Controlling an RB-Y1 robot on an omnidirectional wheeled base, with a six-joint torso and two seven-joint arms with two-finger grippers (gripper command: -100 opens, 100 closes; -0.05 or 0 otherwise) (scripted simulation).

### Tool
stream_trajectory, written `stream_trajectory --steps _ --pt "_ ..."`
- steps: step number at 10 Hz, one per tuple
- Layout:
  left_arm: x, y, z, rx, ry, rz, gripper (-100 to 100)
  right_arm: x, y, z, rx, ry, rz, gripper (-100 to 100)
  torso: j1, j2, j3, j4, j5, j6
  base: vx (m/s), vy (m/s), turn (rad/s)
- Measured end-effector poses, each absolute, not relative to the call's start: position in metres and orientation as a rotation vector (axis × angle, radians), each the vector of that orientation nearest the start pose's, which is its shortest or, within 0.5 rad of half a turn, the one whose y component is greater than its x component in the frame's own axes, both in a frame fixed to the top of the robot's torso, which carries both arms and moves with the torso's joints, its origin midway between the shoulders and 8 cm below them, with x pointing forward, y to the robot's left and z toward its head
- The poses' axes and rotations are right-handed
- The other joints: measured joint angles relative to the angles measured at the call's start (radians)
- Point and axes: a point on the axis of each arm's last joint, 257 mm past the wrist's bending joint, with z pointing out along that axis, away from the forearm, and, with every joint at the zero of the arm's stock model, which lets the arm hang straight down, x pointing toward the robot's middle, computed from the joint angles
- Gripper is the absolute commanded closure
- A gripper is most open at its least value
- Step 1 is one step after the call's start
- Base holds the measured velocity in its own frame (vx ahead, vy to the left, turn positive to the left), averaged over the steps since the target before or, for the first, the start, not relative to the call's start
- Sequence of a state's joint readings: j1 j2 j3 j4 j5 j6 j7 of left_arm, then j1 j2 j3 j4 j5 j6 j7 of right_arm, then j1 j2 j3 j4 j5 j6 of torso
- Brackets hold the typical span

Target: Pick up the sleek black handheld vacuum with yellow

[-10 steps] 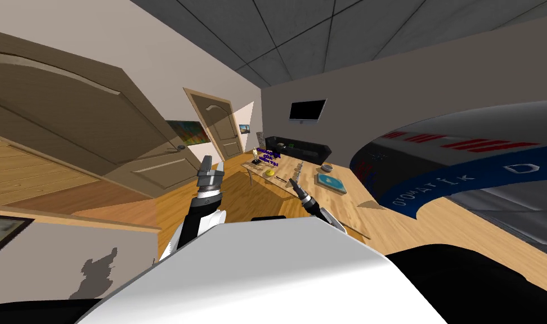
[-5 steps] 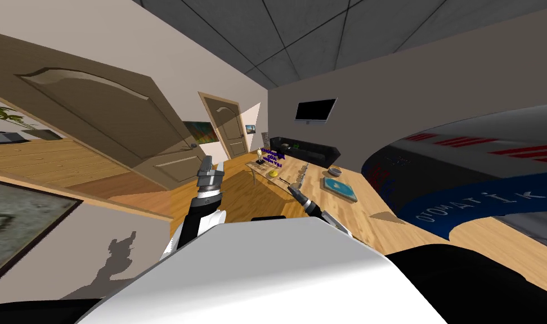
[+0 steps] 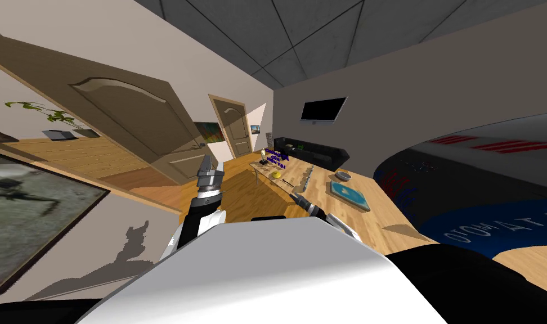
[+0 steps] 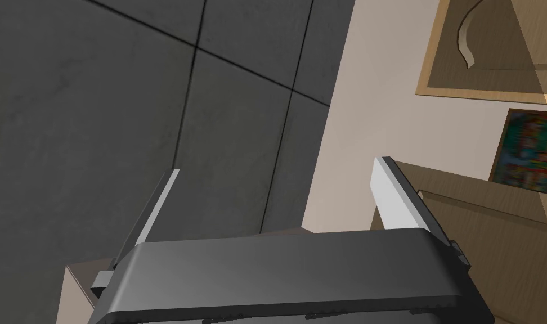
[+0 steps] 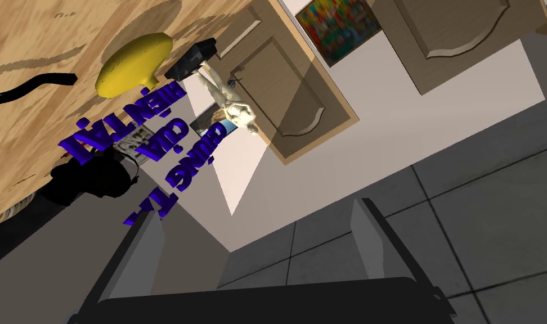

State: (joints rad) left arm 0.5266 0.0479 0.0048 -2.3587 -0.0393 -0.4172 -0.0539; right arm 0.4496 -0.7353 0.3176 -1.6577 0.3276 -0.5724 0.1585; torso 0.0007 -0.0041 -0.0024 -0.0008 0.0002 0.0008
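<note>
Action starts on the left, where a big brown door (image 3: 137,124) hangs in a beige wall. In front of it the left gripper (image 3: 206,164) is raised, blades spread wide on nothing, out of the play. Moving across, what reads as the handheld vacuum (image 3: 277,175) lies on the long wooden table (image 3: 322,188). It has a rounded yellow body, with a separate thin black piece near it, toward the far end and well apart from the right gripper (image 3: 293,195). That gripper points down the tabletop with its blades parted and empty. Here's the worry: a pale statuette (image 5: 233,104) on a black base and a cluster of upright blue letters (image 5: 148,135) stand just beside the vacuum, so a wide or hurried reach looks likely to clip them. That smooth yellow bulge could also slip out from thin blades. Further right on the pale, grained top sit a grey bowl (image 3: 342,175) and a blue book (image 3: 350,194). Behind them are a black sofa (image 3: 314,152), a black wall screen (image 3: 323,109) and a grey panelled ceiling (image 3: 323,34). At far right is a dark, blue-banded surface (image 3: 492,225) with white lettering.
</note>
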Motion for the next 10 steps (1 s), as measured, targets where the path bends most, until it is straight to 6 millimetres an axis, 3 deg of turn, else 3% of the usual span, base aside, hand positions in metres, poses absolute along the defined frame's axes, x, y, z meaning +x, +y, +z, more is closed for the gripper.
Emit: stream_trajectory --steps 4,7,9,10 --pt "0.341 0.273 0.035 -0.599 0.704 -1.207 0 0.299 -0.262 -0.367 -0.099 2.000 0.799 -100 0.001 -0.001 -0.001 0.000 0.000 0.000 0.059 0.021 0.126" --pt "0.341 0.273 0.035 -0.599 0.704 -1.207 0 0.275 -0.301 -0.404 -0.200 2.130 0.690 -100 0.002 -0.002 -0.001 0.000 0.000 0.000 0.092 0.043 0.139" --pt "0.341 0.273 0.035 -0.599 0.704 -1.207 0 0.256 -0.338 -0.429 -0.272 2.224 0.602 -100 0.002 -0.005 -0.003 -0.001 0.000 0.000 0.114 0.035 0.115" --pt "0.341 0.273 0.035 -0.599 0.704 -1.207 0 0.238 -0.358 -0.439 -0.313 2.276 0.555 -100 0.002 -0.004 -0.002 -0.001 0.001 0.000 0.079 0.043 0.063"
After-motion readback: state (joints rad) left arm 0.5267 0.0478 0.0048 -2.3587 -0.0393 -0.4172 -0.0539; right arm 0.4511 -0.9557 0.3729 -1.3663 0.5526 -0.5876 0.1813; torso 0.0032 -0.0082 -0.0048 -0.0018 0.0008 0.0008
